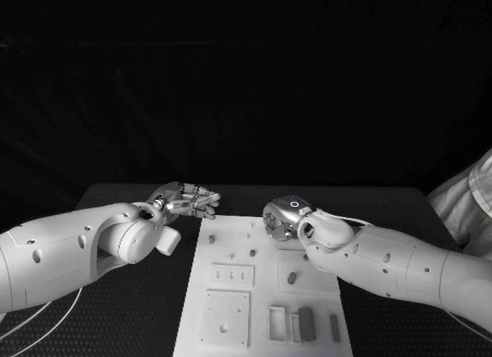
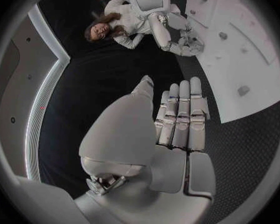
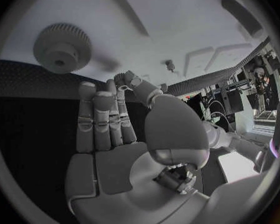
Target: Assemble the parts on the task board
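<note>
The white task board (image 1: 262,297) lies in the middle of the black table. My left hand (image 1: 188,201) hovers just off its far left corner; in the left wrist view its fingers (image 2: 180,119) are stretched out straight and side by side, holding nothing. My right hand (image 1: 285,216) is over the board's far edge, its fingers (image 3: 102,119) curled and most likely gripping something. A grey gear (image 3: 62,49) lies flat on the board just beyond the right fingertips, and a small peg (image 3: 170,64) stands close by. Another peg (image 1: 212,239) stands near the board's left edge.
Near the board's front edge stand upright rectangular blocks (image 1: 306,324) and square plates (image 1: 227,317). A dark grey peg stands mid-board. Black table mat (image 1: 128,312) flanks the board on both sides. A person's sleeve (image 1: 484,195) shows at the right edge.
</note>
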Robot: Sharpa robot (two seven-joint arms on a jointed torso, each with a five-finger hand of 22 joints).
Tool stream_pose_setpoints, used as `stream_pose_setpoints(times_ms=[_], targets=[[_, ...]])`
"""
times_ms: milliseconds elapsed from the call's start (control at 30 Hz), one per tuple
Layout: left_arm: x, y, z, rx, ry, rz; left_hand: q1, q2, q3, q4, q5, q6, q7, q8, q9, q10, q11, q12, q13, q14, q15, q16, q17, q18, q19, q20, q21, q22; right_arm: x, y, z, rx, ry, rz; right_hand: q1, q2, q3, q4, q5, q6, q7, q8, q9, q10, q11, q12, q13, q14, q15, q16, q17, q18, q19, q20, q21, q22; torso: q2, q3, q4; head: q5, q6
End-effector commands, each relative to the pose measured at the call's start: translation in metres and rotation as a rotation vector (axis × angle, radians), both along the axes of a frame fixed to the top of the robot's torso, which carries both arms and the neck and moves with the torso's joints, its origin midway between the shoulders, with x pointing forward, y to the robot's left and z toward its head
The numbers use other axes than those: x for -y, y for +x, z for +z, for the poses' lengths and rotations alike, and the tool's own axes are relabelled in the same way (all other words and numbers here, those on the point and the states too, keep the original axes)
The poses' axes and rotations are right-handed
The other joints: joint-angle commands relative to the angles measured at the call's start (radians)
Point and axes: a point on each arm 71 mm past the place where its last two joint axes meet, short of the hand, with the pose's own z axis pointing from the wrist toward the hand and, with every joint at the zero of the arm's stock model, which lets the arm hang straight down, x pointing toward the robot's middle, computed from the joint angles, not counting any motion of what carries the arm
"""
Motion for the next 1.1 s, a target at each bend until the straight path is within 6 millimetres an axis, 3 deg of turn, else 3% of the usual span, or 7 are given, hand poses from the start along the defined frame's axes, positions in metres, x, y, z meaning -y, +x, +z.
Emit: stream_pose_setpoints(times_ms=[33,1100], targets=[[0.002,0.001,0.001,0.009,-0.006,-0.001,-0.007,0.001,-0.004,-0.002,-0.003,0.0,0.005,-0.005,0.002,0.006,0.0,-0.006,0.001,0.008,-0.002,-0.007,-0.001,0.01,0.005,0.003,-0.005,-0.001,-0.006,0.002,0.004,0.031,-0.005,-0.007,-0.005,-0.005,0.009,-0.003,0.003,0.008,-0.002,0.003,0.008,0.027,-0.014,0.006,0.007,-0.002,-0.012,0.006,0.001,0.049,0.012,-0.017,0.004,0.022,0.001,0.0,-0.0006,0.003,0.003],[0.009,0.005,0.004,0.017,-0.005,-0.006,-0.005,-0.001,-0.003,-0.002,-0.003,0.001,0.004,-0.007,0.004,0.007,-0.001,-0.008,0.002,0.008,-0.002,-0.01,-0.001,0.01,0.005,0.003,-0.007,-0.001,-0.041,0.006,0.013,0.06,0.012,-0.015,-0.007,-0.007,0.014,-0.003,0.003,0.01,-0.002,0.002,0.008,0.03,-0.015,0.004,0.008,-0.001,-0.013,0.011,0.002,0.049,0.014,-0.018,0.01,0.022,0.006,-0.0015,0.0019,0.011,0.007]])
